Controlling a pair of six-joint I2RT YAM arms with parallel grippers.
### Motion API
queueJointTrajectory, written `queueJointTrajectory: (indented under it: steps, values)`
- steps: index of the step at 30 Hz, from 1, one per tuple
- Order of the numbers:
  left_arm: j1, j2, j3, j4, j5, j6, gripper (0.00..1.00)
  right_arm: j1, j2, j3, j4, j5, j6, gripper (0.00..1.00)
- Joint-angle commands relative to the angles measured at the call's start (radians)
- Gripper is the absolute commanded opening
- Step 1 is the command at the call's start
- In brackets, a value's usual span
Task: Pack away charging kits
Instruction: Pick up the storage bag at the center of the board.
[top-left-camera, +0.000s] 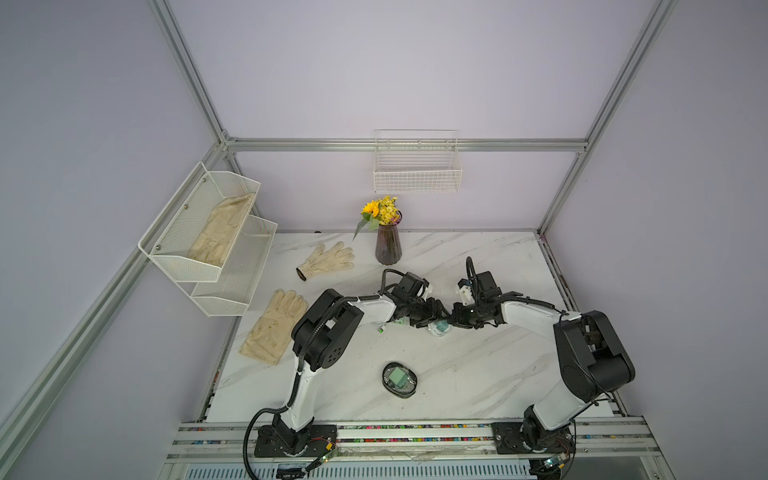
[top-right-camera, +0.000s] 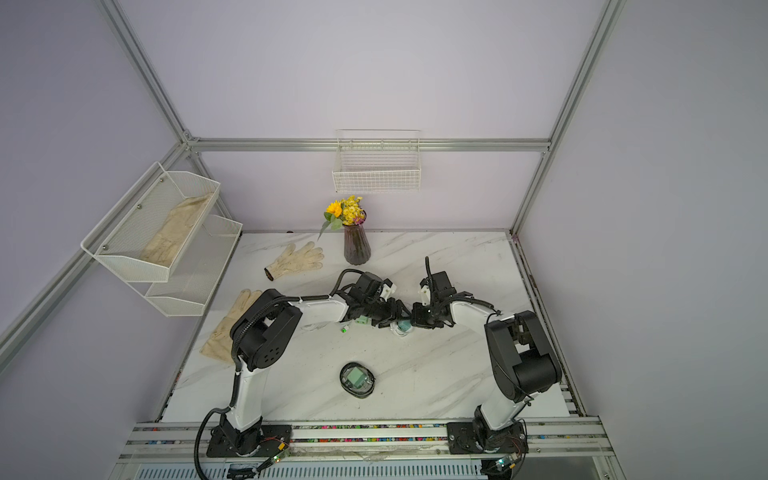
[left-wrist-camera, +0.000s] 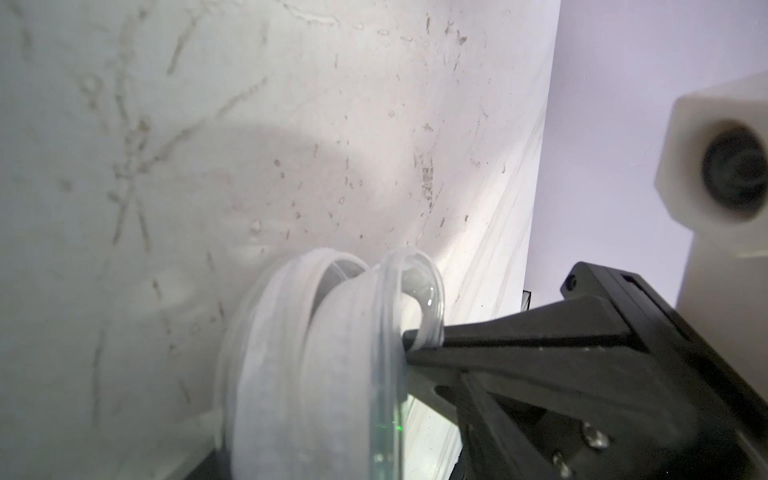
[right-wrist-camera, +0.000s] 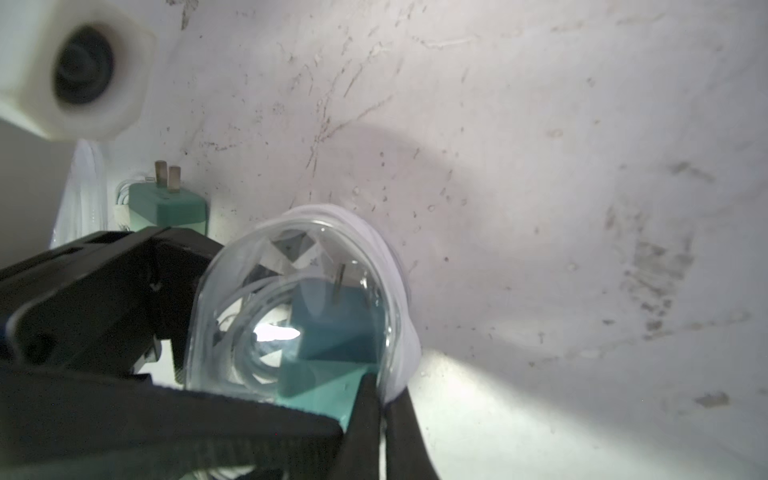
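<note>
A transparent oval case (top-left-camera: 440, 329) sits mid-table with both grippers meeting over it. In the right wrist view the case (right-wrist-camera: 299, 299) holds a teal plug adapter (right-wrist-camera: 336, 328) and a coiled white cable (right-wrist-camera: 245, 332). My right gripper (right-wrist-camera: 380, 386) is shut on its white rim. My left gripper (top-left-camera: 434, 322) comes from the other side, open, one finger (right-wrist-camera: 174, 257) on each side of the case. A second adapter (right-wrist-camera: 166, 205) lies loose beside a white cable (right-wrist-camera: 83, 195), under the left arm. Nearer the front lies a black-rimmed case (top-left-camera: 399, 379) with a mint adapter inside.
A vase of flowers (top-left-camera: 387, 245) stands at the back. Cream gloves lie at the left (top-left-camera: 328, 259) (top-left-camera: 276, 326), with another in the two-tier wall rack (top-left-camera: 199, 266). A white wire basket (top-left-camera: 417, 172) hangs on the back wall.
</note>
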Motion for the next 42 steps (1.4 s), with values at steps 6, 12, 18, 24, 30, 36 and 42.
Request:
queueJointTrajectory:
  steps: [6,12,18,24,30,36,42]
  values:
    - [-0.016,0.055,0.068,-0.057,-0.011,-0.006,0.54,0.006,-0.019,-0.031,0.021,-0.027,-0.033,0.0]
    - [-0.015,0.062,0.044,-0.029,-0.016,-0.021,0.43,0.006,-0.048,-0.026,0.018,-0.034,-0.034,0.04]
    - [-0.012,0.06,0.036,-0.006,-0.021,-0.018,0.27,0.006,-0.078,-0.013,-0.002,-0.034,-0.042,0.21]
    - [0.008,0.004,-0.049,0.142,-0.032,-0.091,0.27,0.006,-0.16,0.015,-0.066,0.015,-0.045,0.34]
    - [0.024,-0.113,-0.124,0.27,-0.095,-0.205,0.27,0.014,-0.329,-0.018,-0.085,0.026,-0.02,0.34]
    - [0.024,-0.229,-0.107,0.18,-0.281,-0.326,0.28,0.087,-0.522,-0.066,-0.081,0.038,0.044,0.33]
    - [-0.001,-0.296,-0.041,0.041,-0.447,-0.391,0.29,0.166,-0.662,-0.077,-0.037,0.104,0.116,0.33]
